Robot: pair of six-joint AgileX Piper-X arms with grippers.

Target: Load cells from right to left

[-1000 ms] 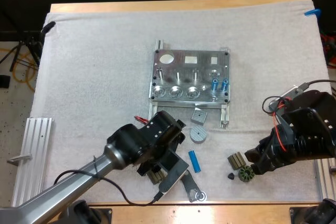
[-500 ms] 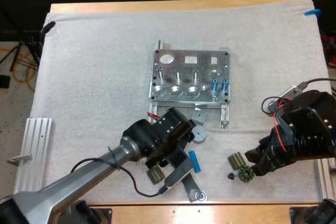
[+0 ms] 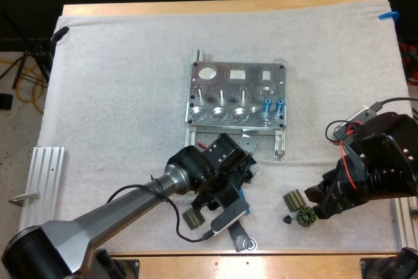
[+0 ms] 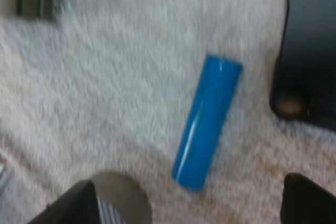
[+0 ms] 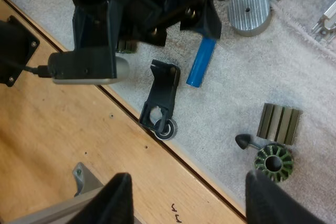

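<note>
My left gripper [image 4: 191, 203] holds its two black fingers [image 4: 73, 208] spread wide, touching nothing. Just beyond the gap between them the blue cell [image 4: 207, 121] lies on the white mat [image 4: 105, 77]. It is a smooth, glossy, bright blue cylinder, flat on its side and slanted. It rests between a ribbed metal disc [image 5: 249, 11] and a black bracket [image 5: 161, 100], apart from the metal fixture [image 3: 238, 96], where two blue cells [image 3: 266, 104] stand upright. My right gripper [image 5: 191, 203] hangs with fingers apart over the table's near edge, high above a dark slotted ring [image 5: 273, 162].

Fixture [image 3: 236, 96] centred on mat [image 3: 130, 83]; loose cell [image 4: 207, 121] nearer, under left claw [image 4: 191, 203]; small parts [image 3: 300, 207] right of that cell.
</note>
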